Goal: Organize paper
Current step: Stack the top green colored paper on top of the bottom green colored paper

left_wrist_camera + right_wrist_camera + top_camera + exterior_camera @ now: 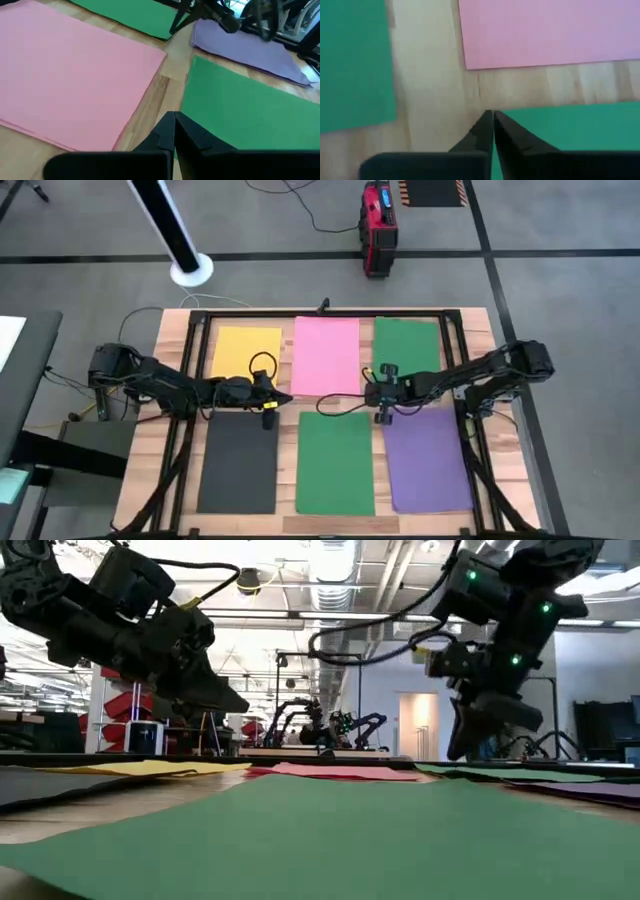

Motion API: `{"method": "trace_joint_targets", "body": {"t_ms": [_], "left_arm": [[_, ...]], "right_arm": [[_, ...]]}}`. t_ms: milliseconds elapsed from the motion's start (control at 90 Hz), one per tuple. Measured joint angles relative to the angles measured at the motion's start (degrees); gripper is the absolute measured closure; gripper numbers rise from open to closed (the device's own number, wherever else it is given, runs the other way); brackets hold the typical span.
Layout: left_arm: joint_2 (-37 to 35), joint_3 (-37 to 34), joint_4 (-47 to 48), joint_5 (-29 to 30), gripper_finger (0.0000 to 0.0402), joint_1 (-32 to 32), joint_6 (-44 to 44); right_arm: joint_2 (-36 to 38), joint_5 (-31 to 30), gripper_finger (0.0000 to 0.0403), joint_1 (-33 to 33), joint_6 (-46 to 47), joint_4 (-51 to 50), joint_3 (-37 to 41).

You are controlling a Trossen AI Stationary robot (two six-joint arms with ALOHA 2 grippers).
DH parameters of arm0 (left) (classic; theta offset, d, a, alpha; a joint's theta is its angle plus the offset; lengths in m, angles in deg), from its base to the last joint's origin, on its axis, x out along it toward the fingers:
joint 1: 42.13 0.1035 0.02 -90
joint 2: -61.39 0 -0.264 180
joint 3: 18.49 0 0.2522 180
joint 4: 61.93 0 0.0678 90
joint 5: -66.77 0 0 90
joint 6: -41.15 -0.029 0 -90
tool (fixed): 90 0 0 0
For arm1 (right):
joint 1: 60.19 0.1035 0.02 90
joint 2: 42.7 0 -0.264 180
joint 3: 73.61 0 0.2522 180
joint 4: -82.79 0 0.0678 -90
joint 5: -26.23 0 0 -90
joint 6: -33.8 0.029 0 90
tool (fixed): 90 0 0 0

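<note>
The left end effector (283, 397), fingers pressed together and empty, hovers between the yellow sheet (246, 352) and the black sheet (238, 460). The right end effector (368, 393), likewise closed on nothing, hangs between the far green sheet (408, 345) and the purple sheet (428, 460). The pink sheet (326, 354) and the near green sheet (335, 463) lie flat mid-desk (135, 460).

Six plain rectangular paper sheets lie on the pale striped wooden tabletop (140, 450): yellow (246, 350), pink (326, 355), dark green (407, 346). The others are black (238, 462), brighter green (335, 463) and purple (427, 460).
</note>
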Motion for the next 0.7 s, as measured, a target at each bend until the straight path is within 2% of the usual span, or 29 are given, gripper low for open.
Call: {"method": "trace_joint_targets", "body": {"t_ms": [278, 567, 700], "left_arm": [[0.00, 0.00, 0.38, -0.29, 0.0401, 0.00, 0.00], [0.00, 0.00, 1.12, -0.35, 0.0401, -0.06, 0.21], [0.00, 0.00, 1.14, -0.33, 0.0401, -0.07, 0.24]], "right_arm": [[-0.13, 0.81, 0.0392, 0.00, 1.67, -2.77, -0.78], [-0.11, 0.12, 0.0298, -0.01, 2.92, -2.32, 0.74], [-0.13, 0.10, 0.0269, -0.22, 3.70, -2.09, 1.40]]}}
